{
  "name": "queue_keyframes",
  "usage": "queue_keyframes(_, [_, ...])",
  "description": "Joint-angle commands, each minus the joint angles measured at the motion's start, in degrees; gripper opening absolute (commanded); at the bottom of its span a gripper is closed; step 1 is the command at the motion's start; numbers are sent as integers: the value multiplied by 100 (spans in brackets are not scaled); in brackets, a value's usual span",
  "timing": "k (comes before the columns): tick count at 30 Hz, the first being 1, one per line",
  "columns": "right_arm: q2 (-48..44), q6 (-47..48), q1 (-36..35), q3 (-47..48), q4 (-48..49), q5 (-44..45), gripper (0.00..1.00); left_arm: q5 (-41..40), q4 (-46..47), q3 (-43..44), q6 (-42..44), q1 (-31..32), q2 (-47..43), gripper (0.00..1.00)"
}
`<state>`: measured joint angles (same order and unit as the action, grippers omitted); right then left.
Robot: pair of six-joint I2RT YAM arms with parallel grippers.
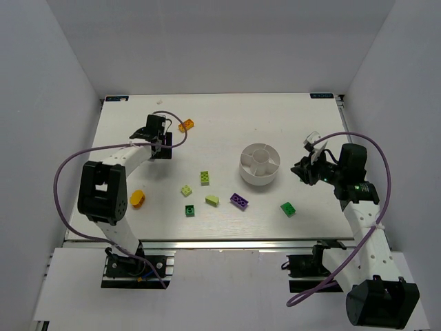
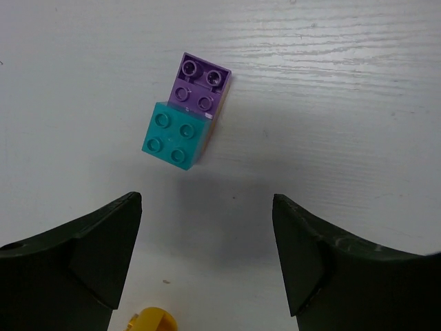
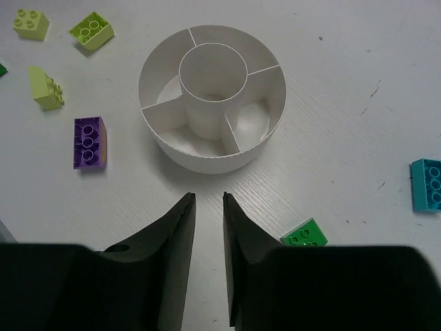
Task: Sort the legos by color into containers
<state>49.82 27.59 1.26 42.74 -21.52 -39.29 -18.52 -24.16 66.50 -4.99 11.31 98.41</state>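
Observation:
The round white dish (image 1: 260,164) with wedge containers and a central cup (image 3: 212,72) stands right of the table's middle; what shows of its containers holds nothing. My right gripper (image 3: 209,196) hovers just short of its rim (image 3: 207,164), jaws a narrow gap apart with nothing between them. A green lego (image 3: 304,234) lies beside its right finger and a cyan one (image 3: 428,184) further right. My left gripper (image 2: 207,207) is open over bare table, just short of a purple lego (image 2: 200,81) and a cyan lego (image 2: 173,134) that touch.
Lime legos (image 1: 205,177) (image 1: 186,190) (image 1: 211,200), a dark green one (image 1: 189,211), a purple one (image 1: 239,201) and a green one (image 1: 288,209) lie scattered near the front. An orange lego (image 1: 186,125) sits by the left gripper (image 1: 157,138); an orange-yellow piece (image 1: 138,198) lies front left.

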Motion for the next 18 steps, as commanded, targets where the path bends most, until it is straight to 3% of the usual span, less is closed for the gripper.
queue_keyframes(1, [-131,-17,-20,217,25,-211,31,-64,-18,416,200,-59,54,85])
queue_keyframes(2, [-122,-17,-20,226,25,-211,39,-38,-70,564,227,-59,142,85])
queue_keyframes(4, [-104,-17,-29,235,25,-228,43,-55,-89,697,236,-59,370,84])
queue_keyframes(9, [-78,-35,-29,226,16,-228,43,-222,-255,1075,271,-112,811,75])
queue_keyframes(18, [-8,-35,-20,217,25,-220,44,-99,-159,970,218,-366,829,82])
